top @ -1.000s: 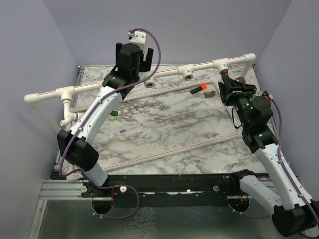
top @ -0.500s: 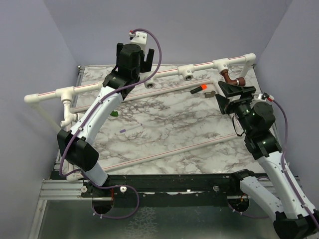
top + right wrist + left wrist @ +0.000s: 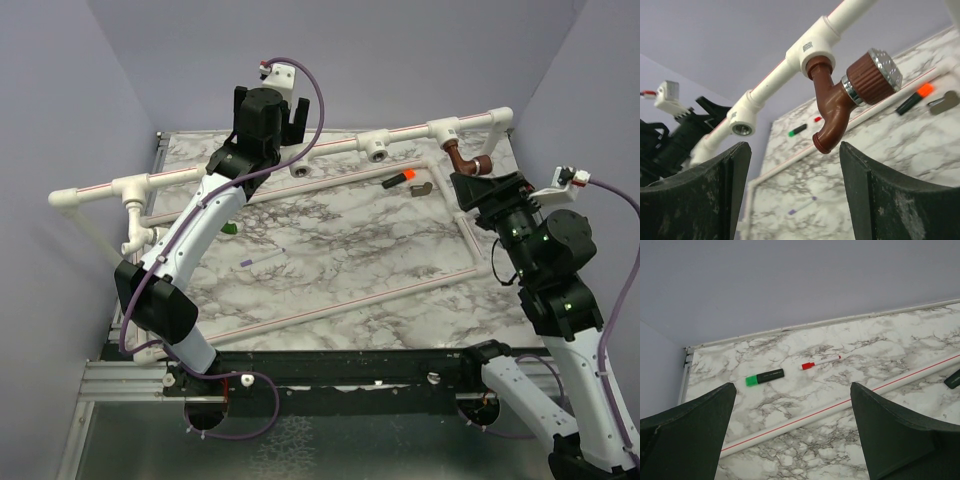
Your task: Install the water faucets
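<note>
The brown faucet sits screwed into white tee of raised pipe, far-right corner, close to wall. Tee has grey print, not readable. R gripper: jaws apart, empty, free gap before the spout. 1 s ago it clamped the faucet, now backed off. L gripper: wide open, empty, unmoved.

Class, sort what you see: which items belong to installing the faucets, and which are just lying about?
Job: brown faucet, white faucet, white pipe with tee fittings.
Lying about: orange-and-black marker, grey bent piece, green highlighter, red-capped pen.
</note>
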Robot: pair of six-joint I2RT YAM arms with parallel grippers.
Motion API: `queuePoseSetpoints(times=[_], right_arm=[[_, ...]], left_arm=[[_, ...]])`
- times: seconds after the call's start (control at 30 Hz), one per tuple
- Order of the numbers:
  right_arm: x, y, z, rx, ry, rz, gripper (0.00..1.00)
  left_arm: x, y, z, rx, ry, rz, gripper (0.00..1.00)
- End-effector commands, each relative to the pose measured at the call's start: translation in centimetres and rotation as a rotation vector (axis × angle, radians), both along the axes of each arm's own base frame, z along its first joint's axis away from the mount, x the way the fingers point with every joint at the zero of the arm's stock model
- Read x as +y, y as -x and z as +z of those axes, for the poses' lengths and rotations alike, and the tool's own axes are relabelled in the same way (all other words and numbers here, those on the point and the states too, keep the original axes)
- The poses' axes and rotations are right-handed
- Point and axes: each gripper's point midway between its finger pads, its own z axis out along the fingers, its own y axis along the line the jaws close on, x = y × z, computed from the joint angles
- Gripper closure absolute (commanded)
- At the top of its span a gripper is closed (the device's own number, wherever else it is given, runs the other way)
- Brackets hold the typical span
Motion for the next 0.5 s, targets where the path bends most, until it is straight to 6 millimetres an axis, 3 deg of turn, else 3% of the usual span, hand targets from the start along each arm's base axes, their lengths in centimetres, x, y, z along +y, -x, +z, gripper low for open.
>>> queuePoseSetpoints(times=[0.0,0.33,0.47], right_arm=[[-2.4,0.7,-0.6,-0.028,0.419,-0.044,0.24],[-4.1,1.7,1.2,-0.262,1.016,-0.032,0.18],[-2.7,1.7,0.5,-0.371,1.265,0.085,0.18]], left_arm=[[-0.6,0.1,-3.2,0.086,-0.046,-0.018,0.03],[-0.8,0.1,-3.2,0.086,-0.047,-0.022,0.03],[-0.8,-0.1,-3.4,0.09,-0.049,-0.021,0.03]])
